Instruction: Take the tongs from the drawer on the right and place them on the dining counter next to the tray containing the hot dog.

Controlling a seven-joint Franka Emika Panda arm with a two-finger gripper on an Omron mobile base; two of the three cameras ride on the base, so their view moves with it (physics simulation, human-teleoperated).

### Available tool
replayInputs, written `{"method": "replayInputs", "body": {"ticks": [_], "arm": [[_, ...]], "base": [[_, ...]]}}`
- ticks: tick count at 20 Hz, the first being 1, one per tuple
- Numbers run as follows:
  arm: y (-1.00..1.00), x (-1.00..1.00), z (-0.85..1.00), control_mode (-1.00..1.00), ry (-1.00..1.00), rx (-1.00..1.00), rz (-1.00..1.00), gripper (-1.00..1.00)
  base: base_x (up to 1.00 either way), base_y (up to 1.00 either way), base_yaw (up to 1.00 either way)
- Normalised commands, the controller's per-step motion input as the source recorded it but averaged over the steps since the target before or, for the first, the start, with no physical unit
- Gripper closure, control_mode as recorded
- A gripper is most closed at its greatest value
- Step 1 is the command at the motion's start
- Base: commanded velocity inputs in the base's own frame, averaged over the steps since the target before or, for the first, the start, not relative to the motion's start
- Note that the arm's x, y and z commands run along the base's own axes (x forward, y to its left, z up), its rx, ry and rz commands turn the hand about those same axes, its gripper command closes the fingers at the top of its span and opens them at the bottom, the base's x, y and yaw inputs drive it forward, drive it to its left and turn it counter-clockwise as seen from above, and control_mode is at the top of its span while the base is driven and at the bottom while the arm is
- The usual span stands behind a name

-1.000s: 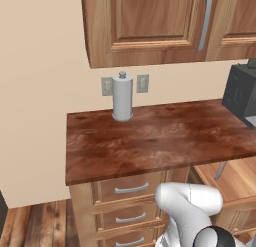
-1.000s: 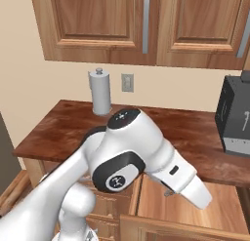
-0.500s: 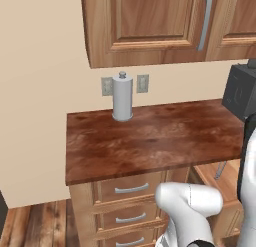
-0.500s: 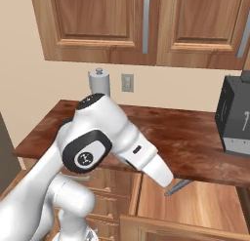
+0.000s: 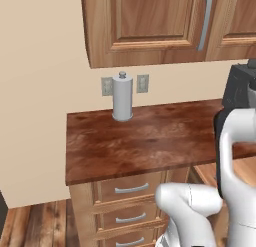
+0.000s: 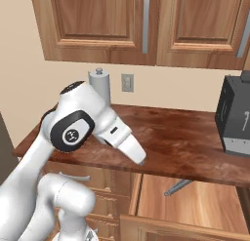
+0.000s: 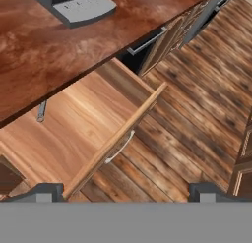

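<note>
A: Where are the slim grey metal tongs point(image 7: 42, 110)?
B: At the left, inside the open light-wood drawer point(image 7: 93, 134), partly under the reddish-brown surface point(image 7: 59, 45).
A: The hand point(image 7: 127, 192)?
B: Spread wide, holding nothing, above the drawer's front edge.

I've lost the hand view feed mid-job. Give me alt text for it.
The open drawer of light wood runs across the frame below the edge of the reddish-brown worktop, with the grey tongs lying at its back, partly under that edge. The claw is open above the drawer's front edge and wood floor, holding nothing.
</note>
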Motion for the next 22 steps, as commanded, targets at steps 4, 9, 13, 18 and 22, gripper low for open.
{"method": "replayInputs", "body": {"ticks": [4, 9, 13, 18, 22], "arm": [[0.49, 0.56, 0.00, -1.00, 0.01, 0.07, 0.04, -1.00], [0.35, 0.66, 0.00, -1.00, 0.03, 0.09, 0.10, -1.00], [0.13, 0.69, 0.00, -1.00, 0.08, 0.11, 0.06, -1.00], [0.00, 0.59, -0.03, -1.00, 0.07, 0.10, 0.01, -1.00], [0.00, 0.41, -0.28, -1.00, 0.09, 0.05, 0.00, -1.00]], "base": [[0.00, 0.00, 0.00], [0.00, 0.00, 0.00], [0.00, 0.00, 0.00], [0.00, 0.00, 0.00], [0.00, 0.00, 0.00]]}}
